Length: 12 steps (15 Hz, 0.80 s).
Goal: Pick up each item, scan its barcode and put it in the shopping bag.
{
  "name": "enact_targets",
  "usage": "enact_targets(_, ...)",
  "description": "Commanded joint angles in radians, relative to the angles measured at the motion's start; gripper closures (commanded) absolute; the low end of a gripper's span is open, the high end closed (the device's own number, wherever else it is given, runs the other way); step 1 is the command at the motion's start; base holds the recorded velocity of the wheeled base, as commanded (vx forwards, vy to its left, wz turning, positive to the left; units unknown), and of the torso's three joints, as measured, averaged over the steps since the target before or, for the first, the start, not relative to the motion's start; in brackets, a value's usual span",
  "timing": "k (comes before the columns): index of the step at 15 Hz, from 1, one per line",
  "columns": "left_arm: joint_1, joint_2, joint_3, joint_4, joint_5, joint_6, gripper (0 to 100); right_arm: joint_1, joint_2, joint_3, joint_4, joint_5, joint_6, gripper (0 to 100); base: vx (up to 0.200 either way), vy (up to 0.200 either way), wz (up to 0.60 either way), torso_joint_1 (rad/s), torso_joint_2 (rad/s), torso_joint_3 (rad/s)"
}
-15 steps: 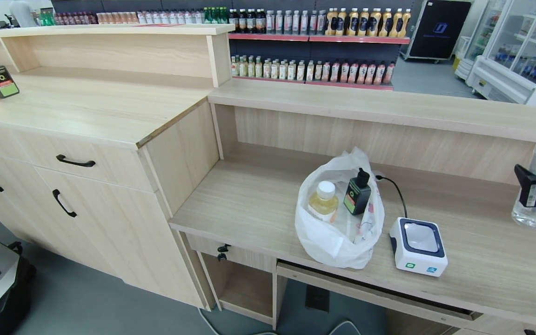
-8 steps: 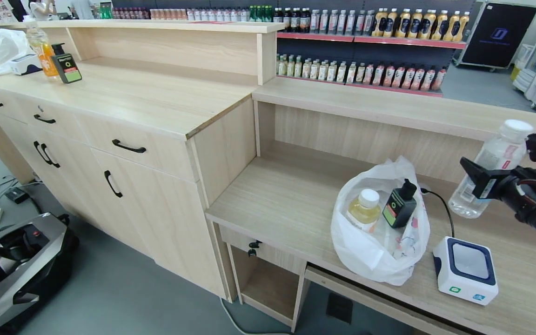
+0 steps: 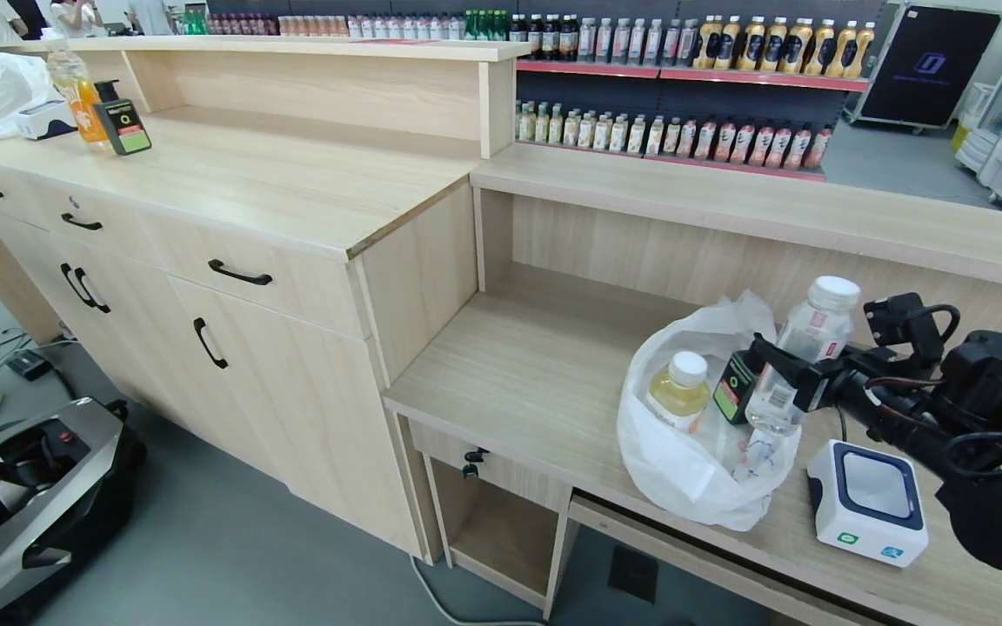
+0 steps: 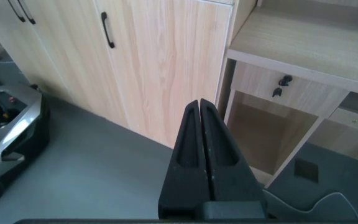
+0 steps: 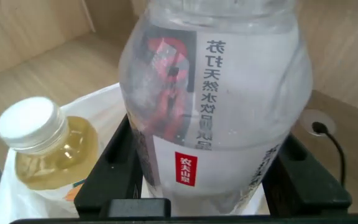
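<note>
The right gripper (image 3: pixel 786 383) has its fingers clamped on the lower half of the clear bottle (image 3: pixel 811 330), one on each side across the label. The bottle hangs tilted over the open mouth of the shopping bag (image 3: pixel 684 474), its base low between the bag's walls and its white cap leaning back toward the arm. From the right wrist view the liquid looks to fill the bottle (image 5: pixel 213 93) nearly to the shoulder, so I judge it fairly heavy for its size and bottom-weighted. The wall is thin plastic that will give under a hard squeeze, and the glossy label is likely slick. A hold across the labelled waist, as here, seems the sound place; the tapered neck would let it swing.

The bag is soft film with no stiffness of its own (it stands only because of what is inside). Whether the base already rests on anything I cannot tell. Inside stand a yellow drink bottle (image 3: pixel 679 396) and a black pump bottle (image 3: pixel 734 389), the latter just beside the clear bottle, so a tilted release could knock it. The scanner (image 3: pixel 868 491) sits on the counter (image 3: pixel 536 374) just beside the bag.

The left gripper (image 4: pixel 202 146) hangs over the floor by the cabinet, fingers pressed together, holding nothing
</note>
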Motion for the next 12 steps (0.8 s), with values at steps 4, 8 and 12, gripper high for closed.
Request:
enact_targets(4, 0.0, 0.0, 0.0, 0.0, 0.0, 0.001, 100, 0.022, 0.121, -0.033, -0.012, 0.009, -0.007, 100, 0.0, 0.0, 0.0, 0.0, 0.0, 0.0)
enact_targets(8, 0.0, 0.0, 0.0, 0.0, 0.0, 0.0, 100, 0.036, 0.166, -0.102, -0.012, 0.01, -0.01, 100, 0.0, 0.0, 0.0, 0.0, 0.0, 0.0)
enact_targets(12, 0.0, 0.0, 0.0, 0.0, 0.0, 0.0, 100, 0.04, 0.209, -0.1, -0.012, 0.01, -0.053, 100, 0.0, 0.0, 0.0, 0.0, 0.0, 0.0)
